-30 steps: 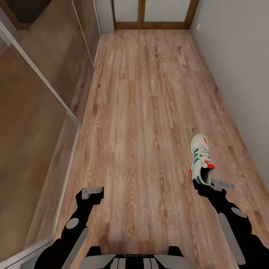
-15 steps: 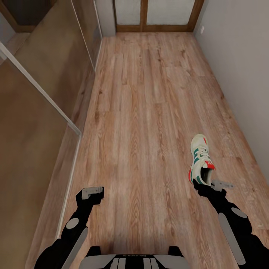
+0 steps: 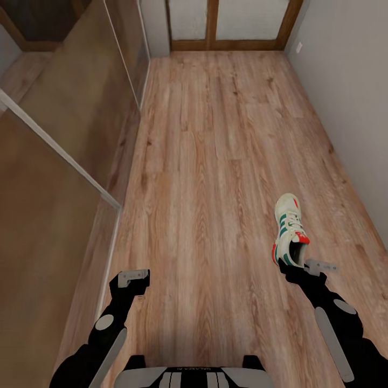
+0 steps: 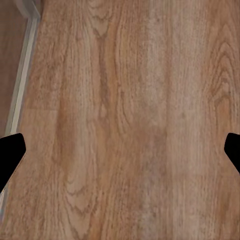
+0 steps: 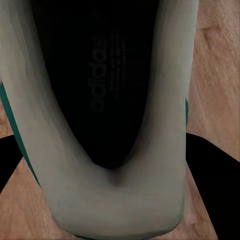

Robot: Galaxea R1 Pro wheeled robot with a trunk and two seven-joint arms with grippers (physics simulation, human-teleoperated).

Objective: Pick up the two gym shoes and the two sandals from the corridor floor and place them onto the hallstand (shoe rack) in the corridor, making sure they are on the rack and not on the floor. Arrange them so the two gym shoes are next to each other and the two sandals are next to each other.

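Observation:
One cream-white gym shoe [image 3: 290,231] with green stripes and a red heel patch hangs above the corridor floor [image 3: 215,161] at the lower right, toe pointing away from me. My right gripper [image 3: 302,265] is shut on its heel rim. In the right wrist view the shoe's dark opening and pale heel collar [image 5: 150,195] sit between the black fingers [image 5: 210,170]. My left gripper [image 3: 132,281] is open and holds nothing; it hovers over bare planks [image 4: 120,100] at the lower left. The second gym shoe, the two sandals and the hallstand are out of view.
A glass partition with a white frame [image 3: 64,153] runs along the left side. A grey wall [image 3: 355,108] bounds the right. Wood-framed doors [image 3: 231,21] close the far end of the corridor.
The whole picture has shifted: the far doors and the partition sit lower and closer, so the camera has moved. Both arms and the held shoe keep their places in the view.

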